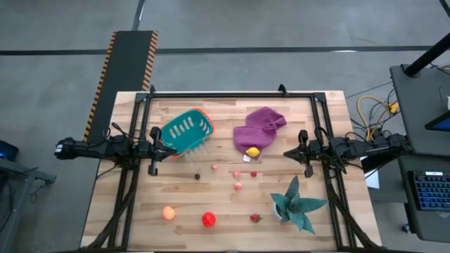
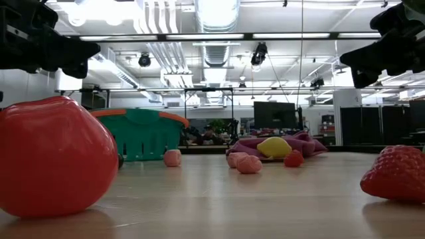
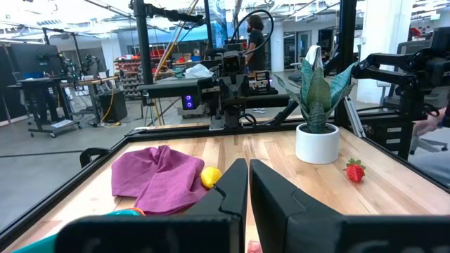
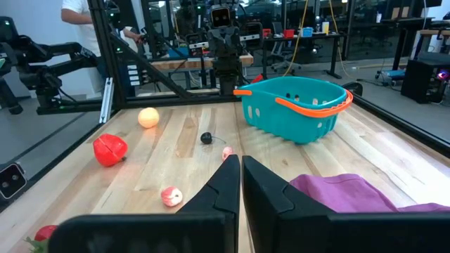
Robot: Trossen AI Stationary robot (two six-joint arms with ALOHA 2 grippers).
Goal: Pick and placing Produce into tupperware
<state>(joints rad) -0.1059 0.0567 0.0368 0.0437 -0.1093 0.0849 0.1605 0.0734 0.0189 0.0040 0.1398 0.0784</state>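
Both of your grippers are fully closed with nothing in them: the left gripper [image 1: 159,150] hangs over the table just beside the teal basket [image 1: 187,131], and the right gripper [image 1: 288,152] waits just off the purple cloth [image 1: 259,127]. None of the produce is in the basket yet, so judge the task as not begun. Scattered on the bare wood you have the orange ball [image 1: 168,212] and the red pepper [image 1: 209,220] near the front edge, a strawberry [image 1: 255,218] near the potted plant [image 1: 297,204], a dark berry [image 1: 197,176] and small pink pieces [image 1: 238,186] mid-table, and the yellow fruit [image 1: 252,151] touching the cloth's edge. Expect all of these to be light, hollow plastic, some with smooth, glossy skins; the round ones will likely roll or squirt out of a glancing pinch, so close across the widest part, straight down. The yellow fruit is oval, so take it across its short axis and keep clear of the soft, rumpled fabric. The basket looks like stiff slotted plastic with an orange rim and a wide mouth, light enough to slide if you bump it.
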